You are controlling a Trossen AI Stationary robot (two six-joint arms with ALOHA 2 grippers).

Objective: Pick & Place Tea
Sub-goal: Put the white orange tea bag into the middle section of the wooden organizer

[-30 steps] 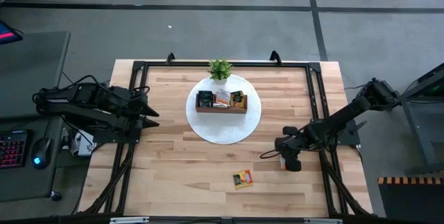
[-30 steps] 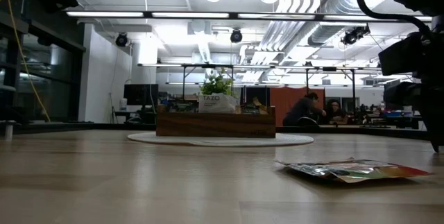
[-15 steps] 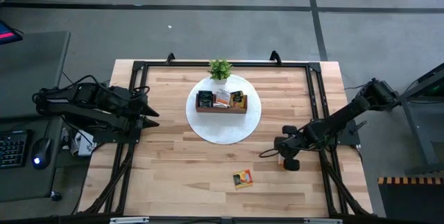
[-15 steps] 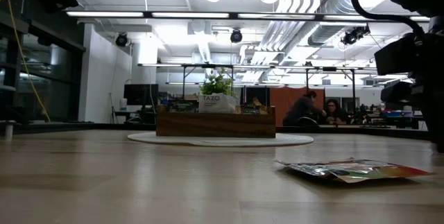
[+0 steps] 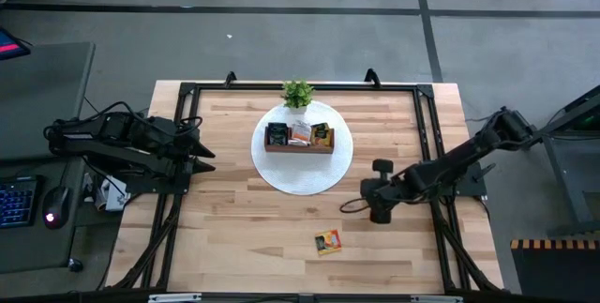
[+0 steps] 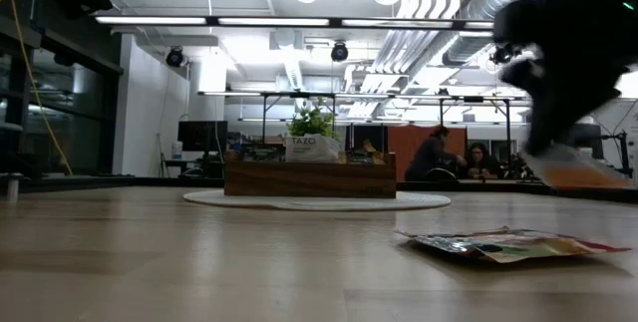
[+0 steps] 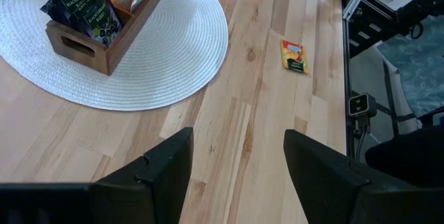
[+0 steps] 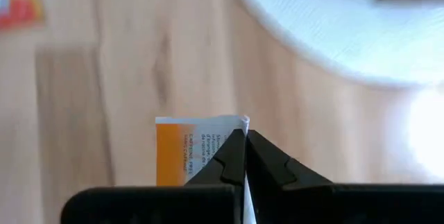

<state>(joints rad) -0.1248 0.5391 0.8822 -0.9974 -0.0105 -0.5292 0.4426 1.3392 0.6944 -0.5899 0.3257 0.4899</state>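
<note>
From above, the wooden table (image 5: 234, 237) carries a round white mat (image 5: 281, 176) just behind its middle, and on the mat stands the wooden tray (image 5: 299, 148) with dark, white and orange sachets standing in its three compartments; a small potted plant (image 5: 297, 92) sits at the mat's far edge. The right gripper (image 5: 377, 211) hangs over the table's right half, between the mat and the right edge, and a loose sachet (image 5: 328, 241) lies flat nearer the front edge, apart from it. The left gripper (image 5: 204, 156) waits at the table's left edge, pointing inward. At table height the loose sachet (image 6: 513, 245) lies flat on the wood toward the front, the tray (image 6: 309, 177) and plant (image 6: 311, 121) stand farther back on the mat (image 6: 317, 200), and the blurred dark right gripper (image 6: 551, 143) hangs above the surface with an orange-and-white sachet (image 6: 578, 170) at its tip, clear of the table. The left wrist view shows the left arm's two fingers (image 7: 163, 168) set well apart with nothing between them, the tray (image 7: 104, 23) with dark sachets at its near end, the mat (image 7: 173, 50), and the loose sachet (image 7: 293, 55) lying toward the table's edge. The right wrist view shows the right arm's fingers (image 8: 232, 158) pressed together, clamped on the edge of the orange-and-white sachet (image 8: 187, 148), held above bare wood with the mat (image 8: 333, 30) beyond it.
</note>
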